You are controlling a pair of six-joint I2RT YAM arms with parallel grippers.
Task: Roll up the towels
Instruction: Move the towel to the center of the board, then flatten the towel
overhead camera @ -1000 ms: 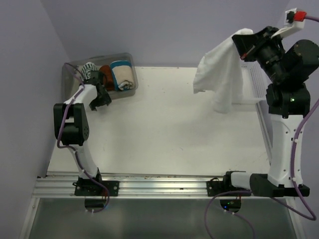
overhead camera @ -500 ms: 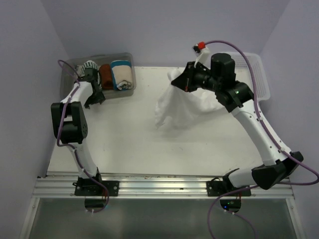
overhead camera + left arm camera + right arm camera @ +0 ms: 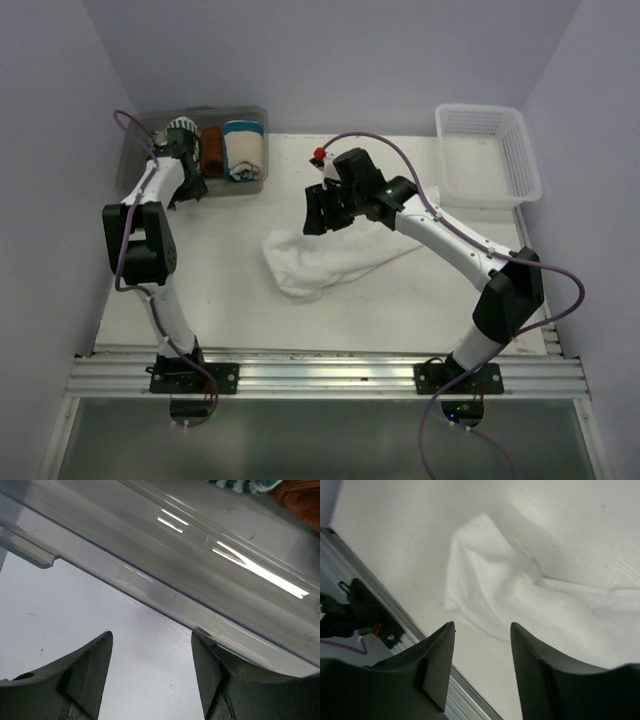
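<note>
The white towel (image 3: 322, 260) is seen crumpled, not yet rolled, while the right gripper (image 3: 482, 628) and left gripper (image 3: 151, 639) are held open, empty.

I see a plain white towel (image 3: 320, 258) on my white table (image 3: 400, 310). In the see-through bin (image 3: 235, 186) are a striped towel (image 3: 182, 127), dark green and white, a rust-brown towel (image 3: 212, 152), and a cream towel (image 3: 247, 150) with a teal band. The basket (image 3: 488, 108) is white. My left arm (image 3: 165, 315) and right arm (image 3: 450, 235) are white with black joints. The walls (image 3: 300, 60) are pale purple.
</note>
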